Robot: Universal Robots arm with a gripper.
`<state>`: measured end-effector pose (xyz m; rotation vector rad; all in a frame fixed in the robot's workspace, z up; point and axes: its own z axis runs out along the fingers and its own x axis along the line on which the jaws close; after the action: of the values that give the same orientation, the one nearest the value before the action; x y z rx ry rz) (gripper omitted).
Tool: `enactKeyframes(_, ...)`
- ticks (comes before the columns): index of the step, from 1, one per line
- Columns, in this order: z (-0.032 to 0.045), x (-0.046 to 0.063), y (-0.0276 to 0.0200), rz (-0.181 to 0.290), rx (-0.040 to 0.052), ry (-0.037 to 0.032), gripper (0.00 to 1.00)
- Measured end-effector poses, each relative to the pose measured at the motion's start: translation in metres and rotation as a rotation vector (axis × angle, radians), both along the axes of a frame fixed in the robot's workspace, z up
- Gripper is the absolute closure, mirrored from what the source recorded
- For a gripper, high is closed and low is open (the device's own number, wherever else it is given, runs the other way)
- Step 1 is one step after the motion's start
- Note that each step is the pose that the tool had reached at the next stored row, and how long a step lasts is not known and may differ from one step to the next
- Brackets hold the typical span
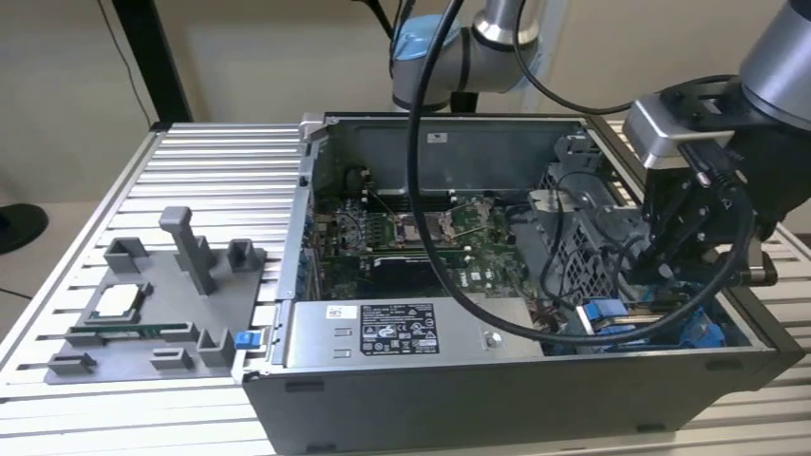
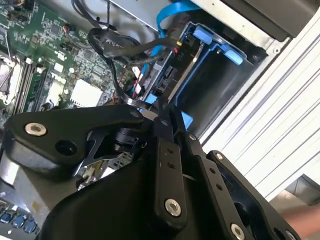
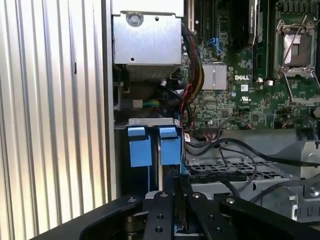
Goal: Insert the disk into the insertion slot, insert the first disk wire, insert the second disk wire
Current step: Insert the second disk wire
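Observation:
The disk's blue carrier tabs (image 3: 150, 146) (image 2: 215, 42) stand at the mouth of the insertion slot (image 2: 207, 87), a dark bay at the case's edge beside grey perforated sheet metal (image 3: 225, 167). The disk appears seated in the slot; its silver body is hidden. In the exterior view my gripper (image 1: 647, 280) reaches down into the case at the exterior view's right, just above the blue fittings (image 1: 602, 312). In both wrist views the gripper (image 2: 161, 116) (image 3: 177, 182) has its fingers pressed close together. A thin black disk wire (image 2: 120, 85) runs into the tips.
The open computer case (image 1: 507, 380) holds a green motherboard (image 1: 431, 242), a grey labelled power supply box (image 1: 380, 332) and loose black cables (image 2: 125, 45). A blue flat cable (image 2: 170, 12) loops nearby. A grey fixture tray (image 1: 152, 313) lies on the ribbed table at the exterior view's left.

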<state>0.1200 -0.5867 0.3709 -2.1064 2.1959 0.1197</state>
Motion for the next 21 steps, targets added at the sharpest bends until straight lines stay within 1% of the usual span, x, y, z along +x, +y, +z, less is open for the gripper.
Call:
enactKeyframes(3,-0.002,0.0,0.0101,0.002,-0.0049,-0.0174,1.0)
enactKeyframes(4,-0.0026,0.0,0.0129,0.003,-0.0071,-0.0239,1.0)
enactKeyframes(5,-0.0032,0.0,0.0144,0.004,-0.009,-0.0299,1.0)
enactKeyframes(6,-0.0037,0.0,0.0146,0.004,-0.0097,-0.0339,1.0)
enactKeyframes(9,-0.0037,0.0,0.0145,0.004,-0.0099,-0.0373,1.0)
enactKeyframes(12,-0.0038,0.0,0.0148,0.005,-0.01,-0.039,1.0)
enactKeyframes(13,-0.0041,0.0,0.0152,0.005,-0.0101,-0.0425,1.0)
enactKeyframes(15,-0.0052,0.0,0.0159,0.005,-0.01,-0.0556,1.0)
enactKeyframes(17,-0.0068,0.0,0.0159,0.005,-0.0099,-0.0669,1.0)
enactKeyframes(18,-0.0079,0.0,0.0159,0.005,-0.01,-0.0713,1.0)
enactKeyframes(21,-0.0116,0.0,0.0152,0.004,-0.0131,-0.0731,1.0)
